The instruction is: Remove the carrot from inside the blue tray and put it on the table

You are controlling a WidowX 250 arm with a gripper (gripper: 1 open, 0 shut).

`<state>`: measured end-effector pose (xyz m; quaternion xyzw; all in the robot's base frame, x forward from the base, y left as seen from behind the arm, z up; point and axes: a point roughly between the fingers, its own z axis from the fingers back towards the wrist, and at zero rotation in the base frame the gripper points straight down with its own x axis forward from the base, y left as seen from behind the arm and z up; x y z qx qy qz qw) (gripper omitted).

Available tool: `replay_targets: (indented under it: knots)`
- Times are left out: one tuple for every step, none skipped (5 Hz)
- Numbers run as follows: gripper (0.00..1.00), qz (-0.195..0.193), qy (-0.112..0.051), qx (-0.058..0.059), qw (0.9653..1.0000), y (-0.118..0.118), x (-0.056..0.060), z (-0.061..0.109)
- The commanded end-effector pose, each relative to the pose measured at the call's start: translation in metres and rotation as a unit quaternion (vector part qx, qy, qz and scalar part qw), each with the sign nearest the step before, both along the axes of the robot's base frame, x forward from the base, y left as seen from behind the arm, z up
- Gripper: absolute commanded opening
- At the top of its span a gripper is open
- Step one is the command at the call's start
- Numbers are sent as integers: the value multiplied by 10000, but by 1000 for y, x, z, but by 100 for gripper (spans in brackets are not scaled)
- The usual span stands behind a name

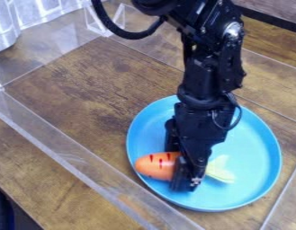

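Your fingers [190,173] are clamped on the carrot [161,164] at the blue tray's [255,153] seven o'clock; lift, then carry to the table [90,85].

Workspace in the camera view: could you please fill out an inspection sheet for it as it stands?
Surface: dark wood-grain table, worn planks.
Job's things: carrot lies inside the blue tray, orange end toward the tray's left rim, pale green tip showing right of the gripper.
Clutter: nothing seen on the table beyond the tray.
Grippers: gripper points down, shut on the carrot, low in the tray.
Cables: black cable loops by the upper arm.
Surroundings: clear plastic barrier along the near-left edge; a pale, unclear object at the top left corner.
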<state>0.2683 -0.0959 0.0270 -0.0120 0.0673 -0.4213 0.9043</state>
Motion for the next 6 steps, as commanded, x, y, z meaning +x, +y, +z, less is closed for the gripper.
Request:
replay_targets:
  knots:
    - [0,20,-249,-36,9997,2,9,17]
    - [0,-8,-231,7,9997,4,9,18]
    - [0,-39,-210,54,9998,5,9,19]
    - [0,-71,-186,101,9998,7,9,21]
    - [0,-99,-161,146,9997,8,9,21]
    - [0,-127,-137,187,9997,10,10,22]
